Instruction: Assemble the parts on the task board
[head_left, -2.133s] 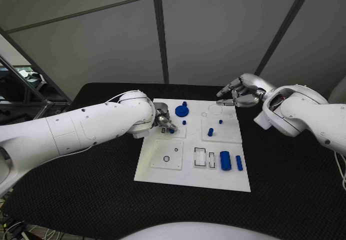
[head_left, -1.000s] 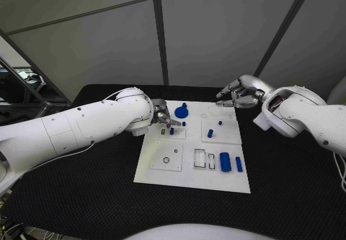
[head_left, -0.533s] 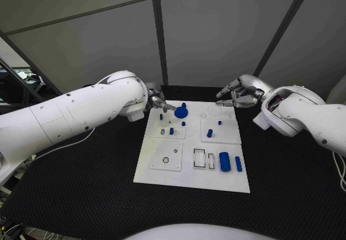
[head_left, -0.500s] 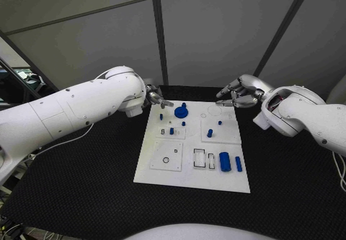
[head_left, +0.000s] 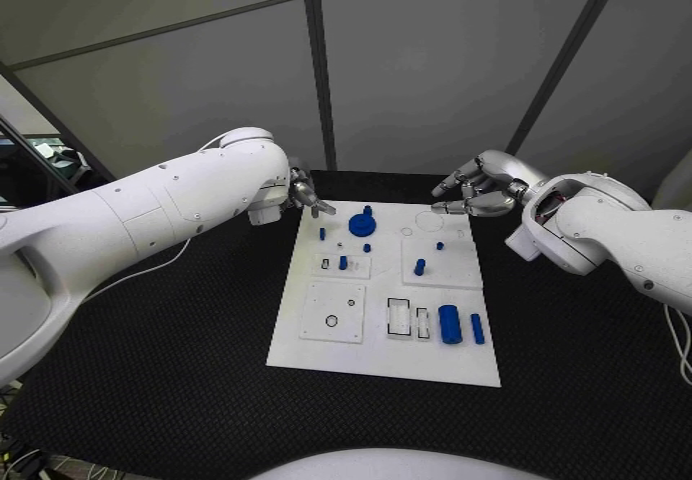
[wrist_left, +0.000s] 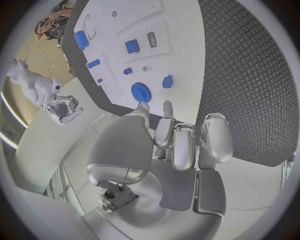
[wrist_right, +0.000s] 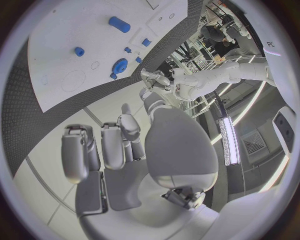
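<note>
The white task board (head_left: 378, 345) lies in the middle of the black table. On its far part sit a blue gear (head_left: 362, 222) and several small blue pegs (head_left: 420, 266). Two blue cylinders (head_left: 451, 322) lie side by side at its near right. My left hand (head_left: 306, 193) hovers just off the board's far left corner, fingers loosely apart and holding nothing. My right hand (head_left: 483, 187) hangs over the far right corner, also holding nothing. The left wrist view has my left hand (wrist_left: 178, 145) with the gear (wrist_left: 142, 91) just beyond its fingertips. The right wrist view has my right hand (wrist_right: 125, 145) above the board (wrist_right: 62, 35).
Square plates with cut-outs (head_left: 333, 308) and two slot frames (head_left: 400, 314) lie on the board's near half. Black table (head_left: 159, 340) spreads wide around the board. Grey wall panels stand close behind the far edge.
My left hand has lifted off the small plate at the board's left and drawn back to the far left corner; a small blue peg now stands where it was. The right hand stayed put.
</note>
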